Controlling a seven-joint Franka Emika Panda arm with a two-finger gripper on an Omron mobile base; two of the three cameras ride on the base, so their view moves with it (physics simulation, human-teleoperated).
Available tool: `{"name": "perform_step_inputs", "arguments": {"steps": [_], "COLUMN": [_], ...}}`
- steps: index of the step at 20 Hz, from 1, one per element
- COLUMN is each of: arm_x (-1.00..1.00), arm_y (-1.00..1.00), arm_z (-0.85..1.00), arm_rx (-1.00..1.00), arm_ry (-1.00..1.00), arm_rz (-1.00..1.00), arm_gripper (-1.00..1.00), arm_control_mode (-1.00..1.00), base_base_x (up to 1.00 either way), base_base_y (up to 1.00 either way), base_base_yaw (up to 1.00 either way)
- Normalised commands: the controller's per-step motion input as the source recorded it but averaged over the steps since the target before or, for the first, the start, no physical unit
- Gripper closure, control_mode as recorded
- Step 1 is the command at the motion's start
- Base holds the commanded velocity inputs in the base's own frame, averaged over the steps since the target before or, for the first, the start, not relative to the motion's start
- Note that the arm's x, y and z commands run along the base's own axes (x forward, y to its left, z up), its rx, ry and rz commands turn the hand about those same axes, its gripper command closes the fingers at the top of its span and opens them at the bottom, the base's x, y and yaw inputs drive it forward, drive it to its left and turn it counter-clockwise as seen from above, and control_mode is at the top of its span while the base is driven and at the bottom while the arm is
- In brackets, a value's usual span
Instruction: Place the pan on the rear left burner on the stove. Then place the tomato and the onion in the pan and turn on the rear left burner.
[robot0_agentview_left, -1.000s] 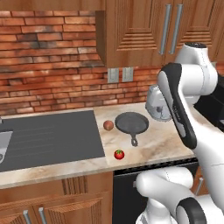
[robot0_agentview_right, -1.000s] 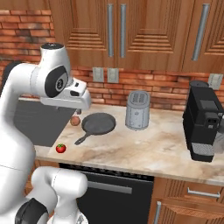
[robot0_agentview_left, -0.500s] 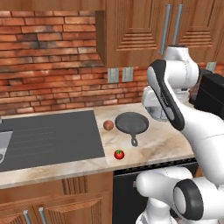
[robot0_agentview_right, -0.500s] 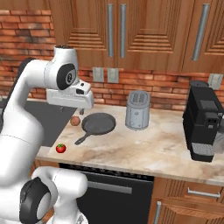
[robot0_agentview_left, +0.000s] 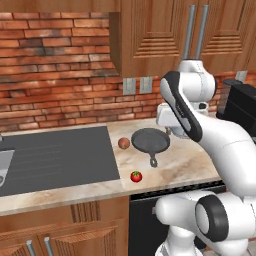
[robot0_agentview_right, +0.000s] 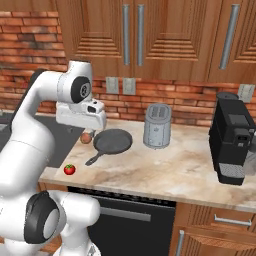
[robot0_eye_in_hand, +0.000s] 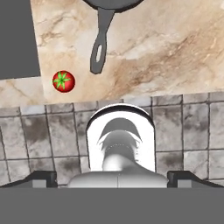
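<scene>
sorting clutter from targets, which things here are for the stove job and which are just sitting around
For the job:
pan
tomato
onion

Just sitting around:
toaster
coffee machine

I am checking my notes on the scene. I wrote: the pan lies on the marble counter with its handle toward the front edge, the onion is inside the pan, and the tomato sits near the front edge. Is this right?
Not quite: the onion is not inside the pan. It lies on the counter beside the pan's left rim, as the left base view shows. The rest holds: the handle points toward the front edge and the tomato sits near it.
</scene>
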Motion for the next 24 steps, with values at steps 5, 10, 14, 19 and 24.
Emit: {"name": "perform_step_inputs", "arguments": {"steps": [5,10,14,19,24], "arm_x": [0.01,0.0,0.0,0.01,0.07], "arm_y": [0.0,0.0,0.0,0.0,0.0], "arm_z": [-0.25,-0.19,-0.14,-0.16,-0.18], "arm_rx": [0.06,0.03,0.0,0.0,0.0], "arm_ry": [0.04,0.0,0.0,0.0,0.0], "arm_rz": [-0.13,-0.12,-0.12,-0.14,-0.14], "arm_gripper": [-1.0,-1.0,-1.0,-1.0,-1.0], "arm_control_mode": [-1.0,-1.0,-1.0,-1.0,-1.0], "base_base_x": [0.0,0.0,0.0,0.0,0.0], "base_base_y": [0.0,0.0,0.0,0.0,0.0], "base_base_yaw": [0.0,0.0,0.0,0.0,0.0]}}
